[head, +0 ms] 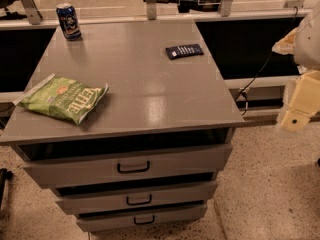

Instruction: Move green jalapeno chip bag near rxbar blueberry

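The green jalapeno chip bag (62, 99) lies flat near the front left corner of the grey cabinet top (145, 79), its "KETTLE" lettering facing up. The rxbar blueberry (184, 50), a small dark navy wrapper, lies at the back right of the top. My gripper (295, 116) hangs at the right edge of the view, off the cabinet's right side and well above the height of its top. It is far from both the bag and the bar and touches nothing.
A blue can (68, 21) stands upright at the back left corner. The cabinet has three drawers with dark handles (133, 168) below the top. A black cable (260, 71) hangs to the right of the cabinet. A rail and posts run behind it.
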`<state>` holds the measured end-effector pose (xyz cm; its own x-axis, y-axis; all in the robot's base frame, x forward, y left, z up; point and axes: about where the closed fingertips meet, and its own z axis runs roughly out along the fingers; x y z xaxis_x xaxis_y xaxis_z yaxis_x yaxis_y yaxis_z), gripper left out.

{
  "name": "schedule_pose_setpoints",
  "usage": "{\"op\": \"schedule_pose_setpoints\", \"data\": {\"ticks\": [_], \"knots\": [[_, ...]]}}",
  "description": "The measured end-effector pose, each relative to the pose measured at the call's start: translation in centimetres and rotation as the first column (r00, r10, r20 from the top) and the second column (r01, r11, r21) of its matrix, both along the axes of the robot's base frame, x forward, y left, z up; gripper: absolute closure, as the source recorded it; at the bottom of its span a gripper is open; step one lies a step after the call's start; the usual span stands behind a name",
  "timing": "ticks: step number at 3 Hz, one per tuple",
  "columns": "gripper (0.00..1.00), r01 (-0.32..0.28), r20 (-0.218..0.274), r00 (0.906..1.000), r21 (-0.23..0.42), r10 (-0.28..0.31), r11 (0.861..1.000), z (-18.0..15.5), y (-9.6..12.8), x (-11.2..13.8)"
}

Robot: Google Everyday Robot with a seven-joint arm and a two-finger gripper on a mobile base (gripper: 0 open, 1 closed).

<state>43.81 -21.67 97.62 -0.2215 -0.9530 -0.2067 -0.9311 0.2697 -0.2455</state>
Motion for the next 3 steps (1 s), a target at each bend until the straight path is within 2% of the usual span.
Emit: {"op": "schedule_pose_setpoints", "data": {"ticks": [1, 2, 3], "knots": [[0.0, 0.0, 0.0, 1.0, 0.0, 0.0, 1.0, 0.0, 0.0, 0.0], [0.0, -0.049, -0.006, 0.9988, 0.046, 0.05, 0.998, -0.7, 2.1, 0.6], [0.0, -0.159, -0.019, 0.9865, 0.133, 0.163, 0.978, -2.2, 7.7, 2.0]]}}
